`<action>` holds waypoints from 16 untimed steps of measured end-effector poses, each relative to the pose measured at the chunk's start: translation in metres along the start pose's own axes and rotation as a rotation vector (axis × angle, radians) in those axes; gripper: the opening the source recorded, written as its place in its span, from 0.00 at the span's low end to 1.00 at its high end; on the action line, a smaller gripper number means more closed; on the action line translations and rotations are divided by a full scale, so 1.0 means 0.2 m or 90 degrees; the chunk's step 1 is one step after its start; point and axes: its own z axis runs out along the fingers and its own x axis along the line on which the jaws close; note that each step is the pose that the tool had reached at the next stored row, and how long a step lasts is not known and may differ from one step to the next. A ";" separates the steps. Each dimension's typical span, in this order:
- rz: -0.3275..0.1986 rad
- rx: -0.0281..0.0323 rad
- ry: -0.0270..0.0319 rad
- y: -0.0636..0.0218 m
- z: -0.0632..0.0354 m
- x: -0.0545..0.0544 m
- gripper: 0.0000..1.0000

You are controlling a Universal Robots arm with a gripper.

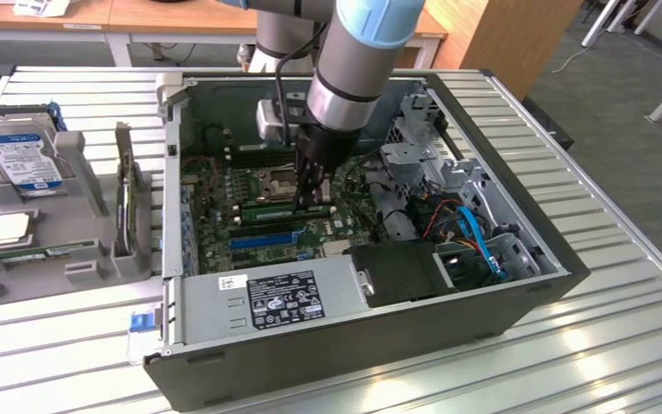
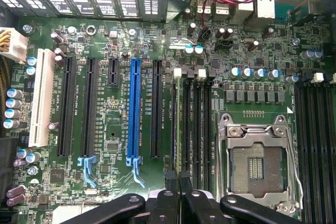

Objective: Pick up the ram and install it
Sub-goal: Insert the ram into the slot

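Observation:
Edge-on in the wrist view, the ram [image 2: 179, 129] is a thin green stick standing in the motherboard's memory slot, next to the empty black slots [image 2: 202, 124]. My gripper [image 2: 177, 178] is shut on its near end, one black fingertip [image 2: 169, 179] on each side. In the exterior view my gripper [image 1: 311, 203] reaches straight down into the open computer case [image 1: 538, 259], and the green ram [image 1: 265, 211] lies along the slot under it. A second, alike green stick [image 1: 27, 256] lies on the grey holder at the exterior view's left.
The open processor socket [image 2: 257, 166] sits right beside the memory slots. A blue expansion slot [image 2: 135, 111] and black ones run parallel. The power supply [image 1: 273, 297], drive cage [image 1: 423, 159] and blue cables [image 1: 475, 233] crowd the case. A hard drive [image 1: 21, 155] and an upright card [image 1: 130, 198] stand outside.

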 end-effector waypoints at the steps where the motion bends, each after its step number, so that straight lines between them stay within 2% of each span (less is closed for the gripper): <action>1: 0.000 0.0000 0.0001 0.000 0.001 0.00 0.12; 9: 0.000 0.0003 -0.0003 -0.001 0.003 0.00 0.13; 10: 0.000 0.0002 -0.0003 -0.001 0.003 0.00 0.18; 12: 0.000 0.0001 -0.0002 -0.001 0.002 0.00 0.18; 13: 0.000 0.0000 0.0000 0.000 0.002 0.00 0.25; 16: 0.000 -0.0001 0.0002 0.000 -0.001 0.00 0.25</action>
